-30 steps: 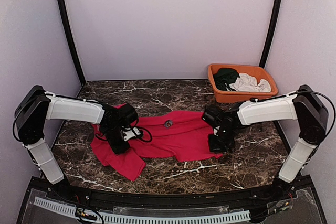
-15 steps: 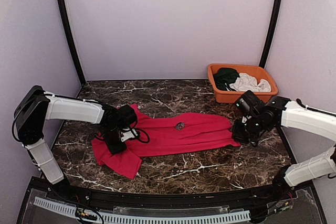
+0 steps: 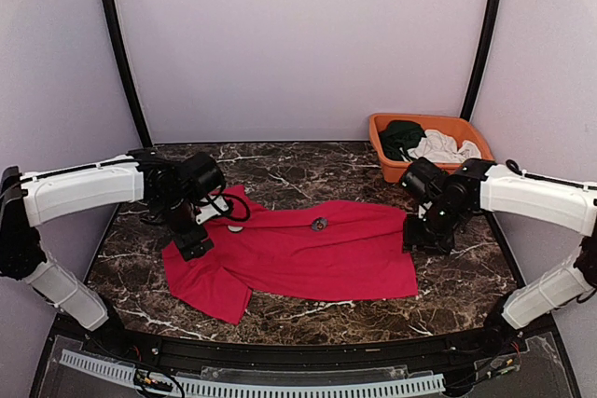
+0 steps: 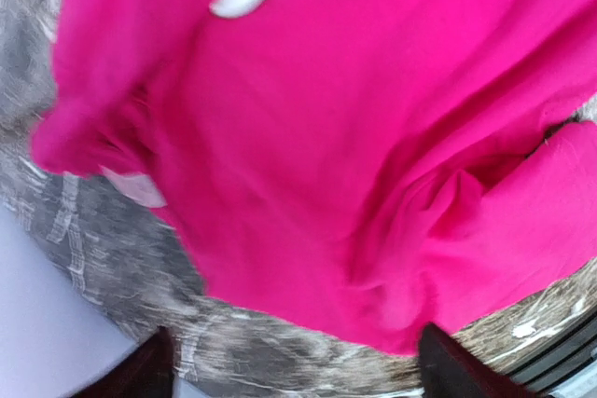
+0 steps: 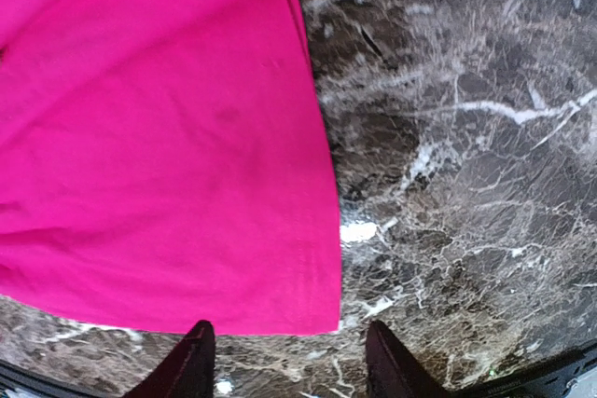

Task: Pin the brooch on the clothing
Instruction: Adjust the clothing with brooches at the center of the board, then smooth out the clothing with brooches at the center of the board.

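The clothing, a bright red T-shirt (image 3: 308,256), lies spread on the marble table, with the small dark brooch (image 3: 319,224) resting on its upper middle. My left gripper (image 3: 192,245) hovers over the shirt's left sleeve end. In the left wrist view the gripper (image 4: 298,377) is open, nothing between its fingertips (image 4: 149,375), and red cloth (image 4: 326,156) fills much of the frame. My right gripper (image 3: 423,236) stands at the shirt's right hem. It is open (image 5: 291,365) just short of the hem corner (image 5: 317,319). The brooch does not show in either wrist view.
An orange basin (image 3: 438,172) at the back right holds a dark green garment (image 3: 401,135) and a white garment (image 3: 443,148). Pale walls and two black poles (image 3: 119,53) enclose the table. Bare marble (image 5: 466,156) lies right of the shirt.
Both grippers went from shut to open and let go of the shirt, which now lies flatter and wider. The left arm swung back and outward.
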`<state>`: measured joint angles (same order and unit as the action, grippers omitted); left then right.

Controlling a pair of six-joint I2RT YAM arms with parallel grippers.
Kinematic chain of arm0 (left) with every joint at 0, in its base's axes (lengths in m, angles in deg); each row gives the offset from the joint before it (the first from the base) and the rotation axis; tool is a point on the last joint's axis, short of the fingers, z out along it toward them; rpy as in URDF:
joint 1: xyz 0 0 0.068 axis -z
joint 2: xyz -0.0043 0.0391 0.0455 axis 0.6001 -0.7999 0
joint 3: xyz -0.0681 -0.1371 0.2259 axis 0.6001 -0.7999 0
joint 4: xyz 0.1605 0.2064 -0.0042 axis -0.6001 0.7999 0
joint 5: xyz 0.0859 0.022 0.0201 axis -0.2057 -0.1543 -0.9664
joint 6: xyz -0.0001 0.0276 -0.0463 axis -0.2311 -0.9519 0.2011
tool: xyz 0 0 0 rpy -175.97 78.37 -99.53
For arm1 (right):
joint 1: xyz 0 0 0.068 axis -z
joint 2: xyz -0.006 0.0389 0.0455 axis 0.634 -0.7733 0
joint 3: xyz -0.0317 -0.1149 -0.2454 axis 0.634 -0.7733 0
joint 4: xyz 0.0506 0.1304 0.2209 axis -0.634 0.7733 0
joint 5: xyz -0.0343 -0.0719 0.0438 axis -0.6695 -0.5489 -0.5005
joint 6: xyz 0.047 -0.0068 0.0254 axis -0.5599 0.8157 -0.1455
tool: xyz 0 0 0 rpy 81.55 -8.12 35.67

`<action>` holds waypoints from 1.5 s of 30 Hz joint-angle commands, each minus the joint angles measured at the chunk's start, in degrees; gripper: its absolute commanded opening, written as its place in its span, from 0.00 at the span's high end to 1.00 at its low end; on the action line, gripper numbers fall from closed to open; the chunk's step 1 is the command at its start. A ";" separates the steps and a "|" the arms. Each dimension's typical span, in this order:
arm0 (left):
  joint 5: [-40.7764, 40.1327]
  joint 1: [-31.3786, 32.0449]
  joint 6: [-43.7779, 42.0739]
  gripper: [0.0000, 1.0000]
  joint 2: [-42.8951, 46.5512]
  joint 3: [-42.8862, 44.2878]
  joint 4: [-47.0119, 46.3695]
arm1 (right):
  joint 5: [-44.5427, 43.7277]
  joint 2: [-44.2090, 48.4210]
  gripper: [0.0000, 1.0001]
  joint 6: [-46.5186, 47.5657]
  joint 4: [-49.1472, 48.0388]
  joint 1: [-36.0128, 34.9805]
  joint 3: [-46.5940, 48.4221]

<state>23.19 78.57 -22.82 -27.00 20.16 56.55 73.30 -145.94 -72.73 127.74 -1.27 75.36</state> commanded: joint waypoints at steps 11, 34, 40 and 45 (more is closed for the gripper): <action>0.55 -13.97 -3.10 0.00 -13.01 20.00 -15.39 | -4.94 -14.96 0.42 11.98 1.84 4.80 28.38; 9.05 -17.17 -1.29 0.23 -44.90 44.14 -14.26 | -2.50 -14.01 0.44 13.66 -3.44 6.17 22.93; 20.94 -20.65 4.25 0.23 -37.66 38.28 -24.09 | -2.53 -14.30 0.44 13.96 -3.39 6.17 23.26; 24.57 -22.04 6.98 0.22 -36.84 37.27 -27.29 | -2.25 -15.02 0.44 14.26 -3.40 6.26 23.74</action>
<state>42.44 57.21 -19.32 -68.55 58.54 33.71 71.09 -161.50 -59.07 124.94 4.56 98.74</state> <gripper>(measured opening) 0.776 0.556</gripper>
